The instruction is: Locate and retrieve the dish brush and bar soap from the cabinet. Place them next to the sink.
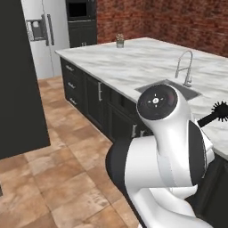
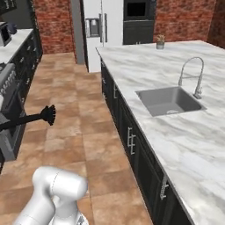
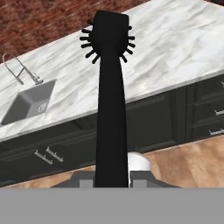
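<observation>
Dish brush [image 3: 111,109], all black, is sticking straight out from the gripper [image 3: 112,180], spiky round head farthest out. Grey sink [image 3: 28,103] is lying beyond it, off to one side.

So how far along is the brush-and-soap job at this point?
Partly done. The dish brush is out of the cabinet and gripped by its handle in the gripper, bristle head forward, held in the air short of the marble counter. It has yet to be set beside the sink. No bar soap lies near the sink, so that fetch remains.
</observation>
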Controlling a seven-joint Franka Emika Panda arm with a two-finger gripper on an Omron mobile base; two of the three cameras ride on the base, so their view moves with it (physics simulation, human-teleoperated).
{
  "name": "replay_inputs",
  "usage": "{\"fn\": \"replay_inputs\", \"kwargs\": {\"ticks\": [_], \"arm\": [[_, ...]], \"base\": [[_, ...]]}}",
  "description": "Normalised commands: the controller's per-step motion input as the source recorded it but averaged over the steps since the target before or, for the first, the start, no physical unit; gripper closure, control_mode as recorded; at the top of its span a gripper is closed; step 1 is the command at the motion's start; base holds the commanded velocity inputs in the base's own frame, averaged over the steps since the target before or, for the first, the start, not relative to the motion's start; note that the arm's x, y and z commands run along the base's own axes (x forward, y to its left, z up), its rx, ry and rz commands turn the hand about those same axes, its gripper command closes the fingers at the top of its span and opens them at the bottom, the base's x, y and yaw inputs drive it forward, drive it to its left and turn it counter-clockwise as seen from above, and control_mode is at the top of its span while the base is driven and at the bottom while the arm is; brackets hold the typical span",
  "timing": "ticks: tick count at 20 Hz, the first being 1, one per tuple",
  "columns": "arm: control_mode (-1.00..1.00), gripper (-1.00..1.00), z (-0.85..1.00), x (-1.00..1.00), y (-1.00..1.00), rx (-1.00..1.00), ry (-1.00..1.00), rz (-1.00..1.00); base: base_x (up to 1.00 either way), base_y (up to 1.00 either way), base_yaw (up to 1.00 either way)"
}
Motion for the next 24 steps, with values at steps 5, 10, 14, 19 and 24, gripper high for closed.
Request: {"fn": "replay_inputs", "kwargs": {"ticks": [5, 10, 14, 19, 24], "arm": [[1.0, 1.0, 0.0, 0.0, 0.0, 0.0, 0.0, 0.0], [1.0, 1.0, 0.0, 0.0, 0.0, 0.0, 0.0, 0.0], [1.0, 1.0, 0.0, 0.0, 0.0, 0.0, 0.0, 0.0], [1.0, 1.0, 0.0, 0.0, 0.0, 0.0, 0.0, 0.0], [1.0, 1.0, 0.0, 0.0, 0.0, 0.0, 0.0, 0.0]], "base": [[0.02, -0.69, 0.06], [0.12, -0.34, 0.05], [0.18, -0.19, 0.01], [0.14, -0.05, -0.03], [0.3, 0.0, -0.1]]}}
